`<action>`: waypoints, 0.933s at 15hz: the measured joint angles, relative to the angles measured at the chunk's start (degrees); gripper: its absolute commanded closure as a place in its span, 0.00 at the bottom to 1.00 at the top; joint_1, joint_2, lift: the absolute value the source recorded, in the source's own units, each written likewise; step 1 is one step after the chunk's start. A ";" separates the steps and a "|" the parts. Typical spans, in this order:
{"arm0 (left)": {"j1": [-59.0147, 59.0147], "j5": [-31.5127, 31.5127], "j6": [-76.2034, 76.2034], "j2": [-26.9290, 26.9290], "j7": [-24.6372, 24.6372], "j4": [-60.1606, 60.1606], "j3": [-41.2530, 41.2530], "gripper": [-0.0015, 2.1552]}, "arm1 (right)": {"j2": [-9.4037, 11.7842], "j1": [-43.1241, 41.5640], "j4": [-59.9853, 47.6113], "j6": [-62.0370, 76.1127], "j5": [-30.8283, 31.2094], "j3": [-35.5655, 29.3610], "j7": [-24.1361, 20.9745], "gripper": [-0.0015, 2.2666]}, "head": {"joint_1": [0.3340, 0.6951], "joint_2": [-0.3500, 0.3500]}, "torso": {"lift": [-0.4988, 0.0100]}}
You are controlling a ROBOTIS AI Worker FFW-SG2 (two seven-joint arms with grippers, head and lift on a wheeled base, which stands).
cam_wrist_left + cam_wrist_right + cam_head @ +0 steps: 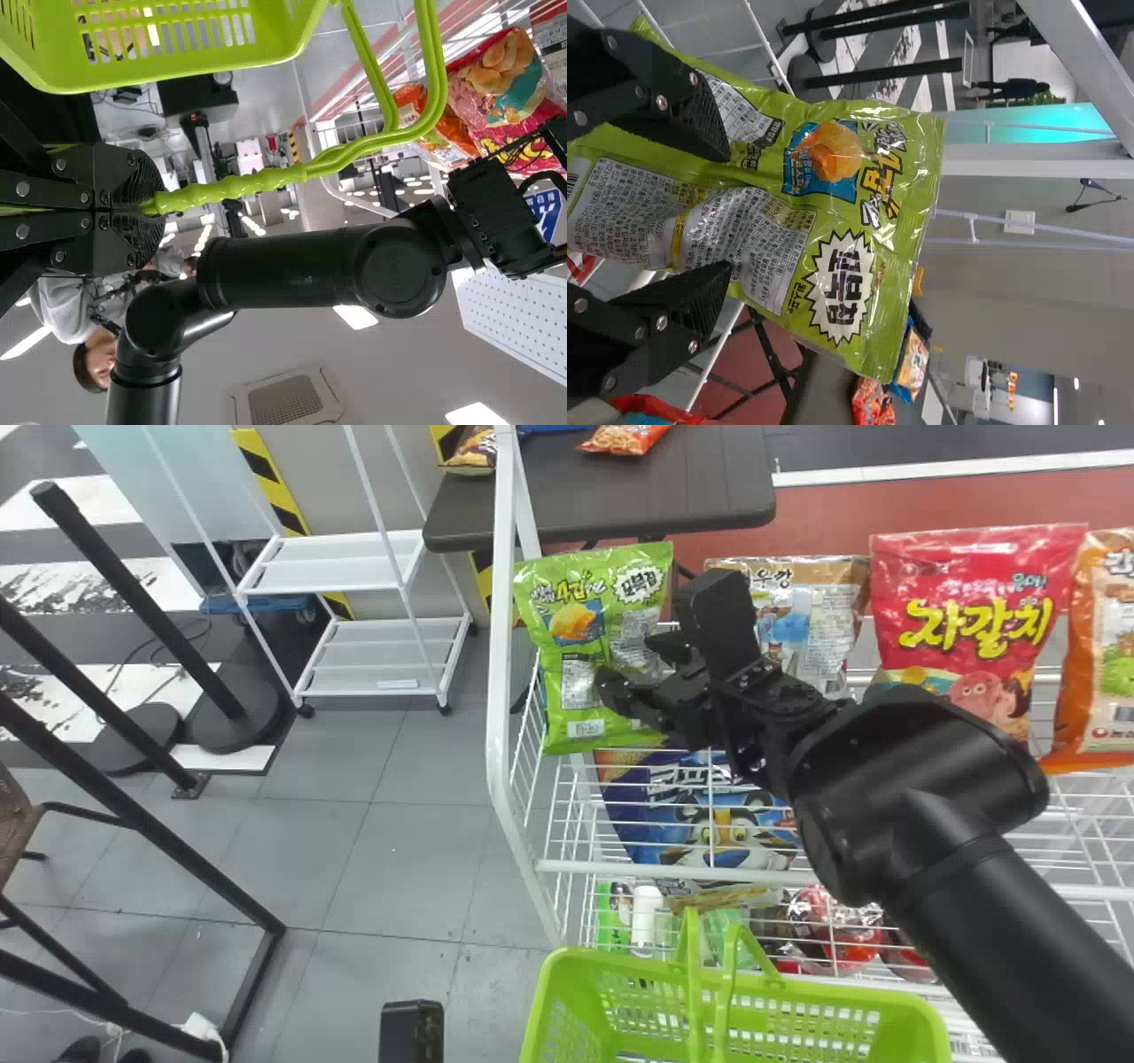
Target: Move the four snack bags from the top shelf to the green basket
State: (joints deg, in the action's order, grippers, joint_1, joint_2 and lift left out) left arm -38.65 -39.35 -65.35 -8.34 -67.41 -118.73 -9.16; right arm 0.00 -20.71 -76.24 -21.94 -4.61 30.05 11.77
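Observation:
In the head view my right gripper (634, 662) is at the green snack bag (573, 682), which stands at the top shelf's left end. To its right stand the tan-and-blue bag (797, 615), red bag (974, 611) and orange bag (1099, 682). The right wrist view has my right gripper (728, 211) closing, its fingers on either side of the green bag (895, 266). A black part of my left gripper (412, 1032) shows at the bottom edge of the head view. My left gripper (149, 209) is shut on the handle (239, 187) of the green basket (567, 965).
The white frame post (500, 646) rises just left of the green bag. A blue bag with a tiger (726, 833) is on the wire level below. Behind the rack stands a dark table (656, 505) bearing more snacks. Left stand a white cart (363, 562) and black poles (133, 598).

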 measured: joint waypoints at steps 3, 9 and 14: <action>0.23 0.02 0.00 -0.01 0.01 0.24 0.26 0.63 | 0.00 1.75 -2.68 -2.32 0.72 -0.57 1.30 0.92 | 1.00 0.80 | 0.98; -0.77 0.02 0.00 0.30 0.02 -0.87 -0.11 0.63 | 0.00 13.72 -23.17 -13.13 3.89 0.34 -0.47 0.92 | 1.00 0.87 | 0.98; -2.63 0.10 0.00 0.84 0.70 -3.78 -0.77 0.61 | 1.72 24.29 -43.84 -24.25 3.48 -2.48 -2.41 0.92 | 1.00 0.85 | 0.98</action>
State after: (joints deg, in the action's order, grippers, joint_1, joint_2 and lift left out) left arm -41.28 -39.24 -65.35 -7.50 -66.71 -122.51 -9.93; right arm 1.72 3.58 -120.07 -46.19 -1.13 27.57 9.35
